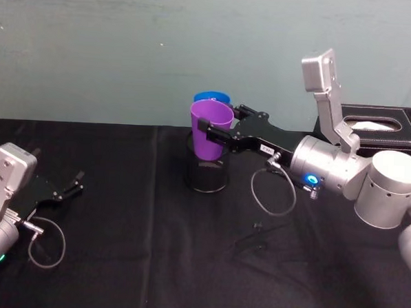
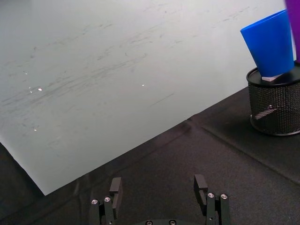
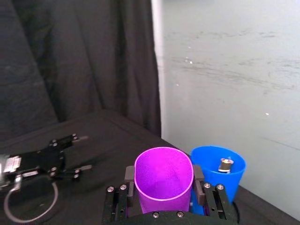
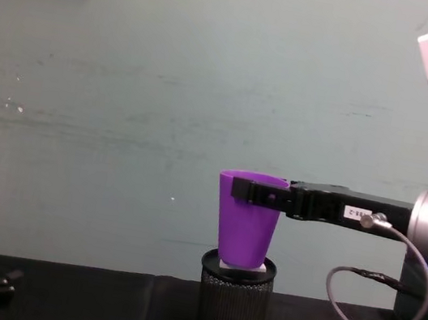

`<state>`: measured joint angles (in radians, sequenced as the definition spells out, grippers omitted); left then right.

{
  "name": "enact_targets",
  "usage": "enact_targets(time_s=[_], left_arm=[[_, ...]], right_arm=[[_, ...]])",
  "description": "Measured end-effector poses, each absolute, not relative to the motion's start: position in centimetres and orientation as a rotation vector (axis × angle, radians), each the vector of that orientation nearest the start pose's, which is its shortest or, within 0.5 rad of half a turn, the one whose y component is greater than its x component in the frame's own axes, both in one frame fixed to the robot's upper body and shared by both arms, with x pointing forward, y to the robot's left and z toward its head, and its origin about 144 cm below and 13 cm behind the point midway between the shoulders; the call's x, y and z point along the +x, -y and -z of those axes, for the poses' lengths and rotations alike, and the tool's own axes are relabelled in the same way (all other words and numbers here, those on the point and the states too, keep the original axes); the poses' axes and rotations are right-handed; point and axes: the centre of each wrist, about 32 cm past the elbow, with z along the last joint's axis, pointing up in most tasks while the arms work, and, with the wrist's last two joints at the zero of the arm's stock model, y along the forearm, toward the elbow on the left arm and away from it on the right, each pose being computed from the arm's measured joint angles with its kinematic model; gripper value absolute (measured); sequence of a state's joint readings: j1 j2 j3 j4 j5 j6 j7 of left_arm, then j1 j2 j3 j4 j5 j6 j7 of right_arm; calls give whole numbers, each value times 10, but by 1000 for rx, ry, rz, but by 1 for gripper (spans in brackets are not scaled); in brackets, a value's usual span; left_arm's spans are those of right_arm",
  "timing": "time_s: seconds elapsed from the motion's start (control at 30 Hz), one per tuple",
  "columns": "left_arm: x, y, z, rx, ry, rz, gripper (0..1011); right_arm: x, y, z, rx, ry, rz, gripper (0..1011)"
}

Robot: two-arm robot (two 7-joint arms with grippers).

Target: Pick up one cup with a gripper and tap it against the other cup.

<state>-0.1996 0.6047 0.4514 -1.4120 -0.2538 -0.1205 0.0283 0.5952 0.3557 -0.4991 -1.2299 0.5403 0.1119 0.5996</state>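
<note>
My right gripper (image 1: pixel 219 134) is shut on the purple cup (image 1: pixel 210 130), gripping it near the rim and holding it upright just above the black mesh holder (image 1: pixel 206 173). Directly behind it stands the blue cup (image 1: pixel 212 98), tilted on the holder's top. From the right wrist, the purple cup (image 3: pixel 164 180) sits between the fingers (image 3: pixel 130 176) with the blue cup (image 3: pixel 220 171) close beside it; I cannot tell if they touch. In the chest view the purple cup (image 4: pixel 247 223) hides the blue one. My left gripper (image 1: pixel 69 188) is held open a little above the table at the left.
A black tissue box (image 1: pixel 379 125) stands at the back right behind my right arm. A small metal piece (image 3: pixel 226 164) lies inside the blue cup. Black cloth covers the table (image 1: pixel 131 260); a pale wall rises close behind the holder.
</note>
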Motion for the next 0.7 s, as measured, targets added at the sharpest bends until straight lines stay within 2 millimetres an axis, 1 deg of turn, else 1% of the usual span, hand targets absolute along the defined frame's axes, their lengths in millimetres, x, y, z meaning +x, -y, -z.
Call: enact_targets(time_s=[0.17, 0.27, 0.3, 0.4, 0.5, 0.7], left_arm=[[489, -310, -1140, 305, 285, -1248, 1000], [489, -310, -1140, 305, 285, -1248, 1000], [489, -310, -1140, 305, 285, -1248, 1000], [489, -310, -1140, 305, 285, -1248, 1000], [489, -310, -1140, 305, 285, -1248, 1000], [489, -310, -1140, 305, 285, -1248, 1000]], right_arm=[[583, 235, -1232, -34, -15, 639, 726], [570, 240, -1227, -40, 0, 621, 726], [570, 240, -1227, -40, 0, 621, 726], [557, 245, -1220, -45, 13, 602, 726], [549, 248, -1214, -47, 18, 595, 726], [525, 256, -1194, -62, 49, 576, 726]])
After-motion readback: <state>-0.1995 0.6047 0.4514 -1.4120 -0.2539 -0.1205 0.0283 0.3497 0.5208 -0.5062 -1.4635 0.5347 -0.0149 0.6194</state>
